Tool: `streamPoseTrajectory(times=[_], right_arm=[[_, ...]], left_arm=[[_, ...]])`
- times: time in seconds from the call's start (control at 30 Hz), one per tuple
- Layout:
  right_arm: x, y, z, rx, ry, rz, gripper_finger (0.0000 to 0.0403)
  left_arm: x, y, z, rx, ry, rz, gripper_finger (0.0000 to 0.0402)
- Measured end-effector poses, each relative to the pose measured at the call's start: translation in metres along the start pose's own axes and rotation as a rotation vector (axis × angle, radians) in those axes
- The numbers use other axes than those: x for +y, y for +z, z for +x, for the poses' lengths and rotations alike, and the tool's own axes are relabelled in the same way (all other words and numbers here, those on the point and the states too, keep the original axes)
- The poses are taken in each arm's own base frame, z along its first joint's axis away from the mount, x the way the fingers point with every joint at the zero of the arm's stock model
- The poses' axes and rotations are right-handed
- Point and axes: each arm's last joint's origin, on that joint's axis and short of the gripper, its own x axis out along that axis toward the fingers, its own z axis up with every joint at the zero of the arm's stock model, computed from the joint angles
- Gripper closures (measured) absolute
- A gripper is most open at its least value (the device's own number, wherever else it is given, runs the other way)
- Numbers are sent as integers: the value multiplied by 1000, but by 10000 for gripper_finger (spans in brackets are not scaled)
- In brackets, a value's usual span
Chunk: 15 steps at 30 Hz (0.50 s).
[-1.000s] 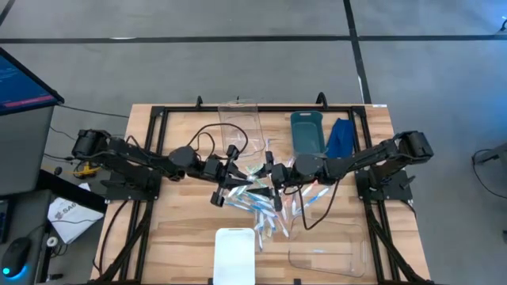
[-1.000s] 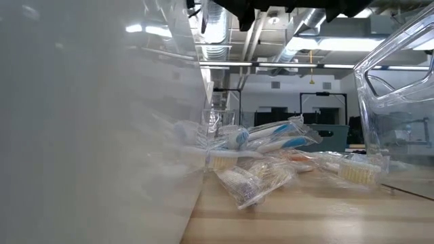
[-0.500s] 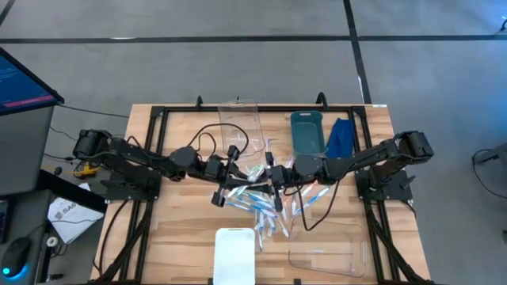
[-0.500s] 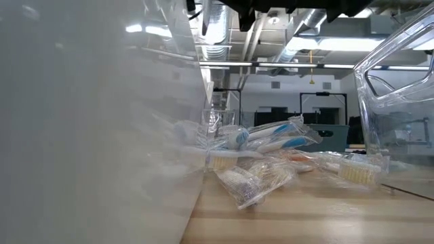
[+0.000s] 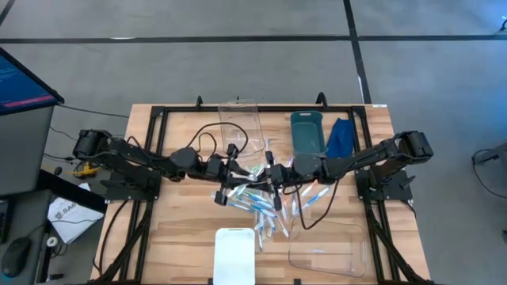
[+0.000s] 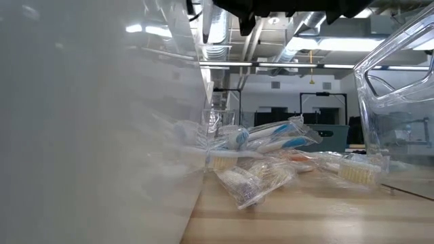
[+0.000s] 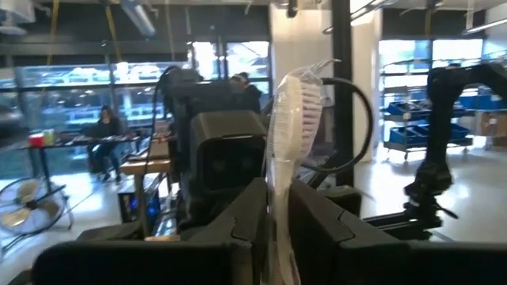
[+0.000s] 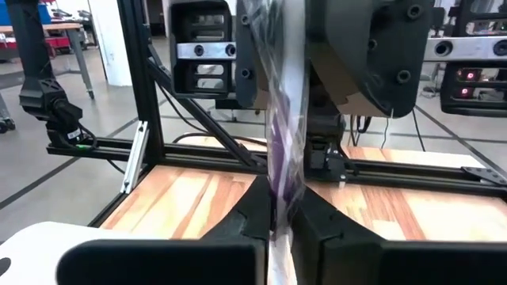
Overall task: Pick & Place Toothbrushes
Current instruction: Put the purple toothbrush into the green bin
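A heap of wrapped toothbrushes (image 5: 265, 204) lies on the wooden table's middle; the low view shows it as toothbrushes (image 6: 264, 159) in clear wrappers. Above it my two grippers meet tip to tip. My left gripper (image 5: 250, 176) is opening and my right gripper (image 5: 269, 176) is shut on one wrapped toothbrush (image 5: 260, 174), which spans the short gap between them. In the left wrist view its bristle head (image 7: 297, 111) sticks out past my fingers. In the right wrist view the wrapped toothbrush (image 8: 281, 119) stands up from my fingers, past the top of the picture. My left gripper still has the toothbrush's handle (image 7: 277, 210) between its two fingers, coming about level from the table's left. The brush stands upright across the fingertips, head end up, lifted clear of the heap. My right gripper pinches the other end of the wrapped toothbrush (image 8: 280, 202) between its two fingers, level from the table's right. The brush stands upright across the fingertips, clear of the table.
At the far side stand a clear bin (image 5: 240, 123), a teal bin (image 5: 306, 131) and a folded blue cloth (image 5: 339, 136). A white tray (image 5: 234, 255) and a clear container (image 5: 329, 249) stand at the near edge, close to the low camera.
My right gripper has shut on the toothbrush that my left gripper held out. Both arms have kept their places above the heap, and the brush has stayed lifted between them.
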Motion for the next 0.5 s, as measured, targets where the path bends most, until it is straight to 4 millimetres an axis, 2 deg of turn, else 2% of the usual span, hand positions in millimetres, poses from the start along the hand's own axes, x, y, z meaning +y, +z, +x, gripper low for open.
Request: streamPoseTrajectory(times=[0.2, 0.37, 0.5], right_arm=[[-4, -1, 0, 12, -17, 32, 367], [-9, -2, -2, 40, -29, 36, 388], [-11, -1, -5, 59, -38, 45, 387]], left_arm=[[2, -1, -1, 34, 57, -1, 322], [2, 3, -3, 37, 69, -1, 293], [2, 2, -3, 41, 68, -8, 272]])
